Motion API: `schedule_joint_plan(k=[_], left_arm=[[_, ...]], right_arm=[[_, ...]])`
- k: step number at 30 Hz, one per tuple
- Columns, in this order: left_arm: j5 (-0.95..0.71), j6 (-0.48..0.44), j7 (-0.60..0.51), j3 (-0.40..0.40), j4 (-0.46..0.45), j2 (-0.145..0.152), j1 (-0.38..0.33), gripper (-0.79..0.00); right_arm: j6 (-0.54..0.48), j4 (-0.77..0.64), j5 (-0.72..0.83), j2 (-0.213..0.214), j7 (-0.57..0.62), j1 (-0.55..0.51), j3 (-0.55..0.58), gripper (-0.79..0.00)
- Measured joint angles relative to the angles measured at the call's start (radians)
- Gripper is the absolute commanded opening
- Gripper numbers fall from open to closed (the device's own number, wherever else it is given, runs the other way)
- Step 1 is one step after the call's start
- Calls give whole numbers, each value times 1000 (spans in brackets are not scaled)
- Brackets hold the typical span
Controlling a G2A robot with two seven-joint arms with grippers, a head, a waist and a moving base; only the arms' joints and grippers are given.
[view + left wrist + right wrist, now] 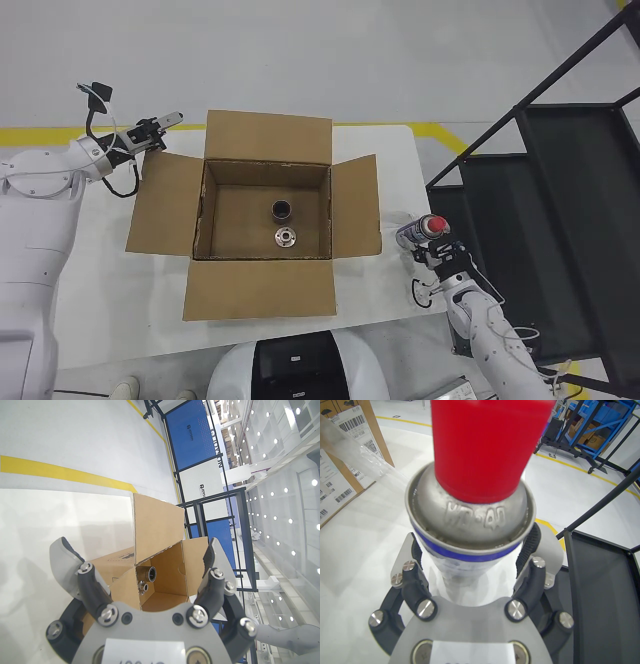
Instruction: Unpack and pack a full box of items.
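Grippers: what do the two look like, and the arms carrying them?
The left gripper and right gripper match: two grey metal fingers with black ribbed pads, black links with silver screws, a grey round base bearing a white label. The left arm and right arm are white-shelled, each with a black cable at the wrist.

Lit bright, even, from ceiling lamps. Threw soft shadows on table, darker inside box. Bent straight lines hard at wrist-view edges.

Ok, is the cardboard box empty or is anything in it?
Not empty: the cardboard box has two small metal parts on its floor, a dark cylinder and a flanged piece.
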Motion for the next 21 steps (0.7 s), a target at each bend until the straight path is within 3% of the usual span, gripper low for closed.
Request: schedule_joint_plan(k=[13, 21], left_arm=[[0, 0, 0, 0, 0, 0, 0, 0], [0, 0, 0, 0, 0, 0, 0, 0]], right_arm=[[-58, -29, 24, 1, -16, -9, -2, -785], [-111, -215, 49, 18, 4, -85, 72, -785]])
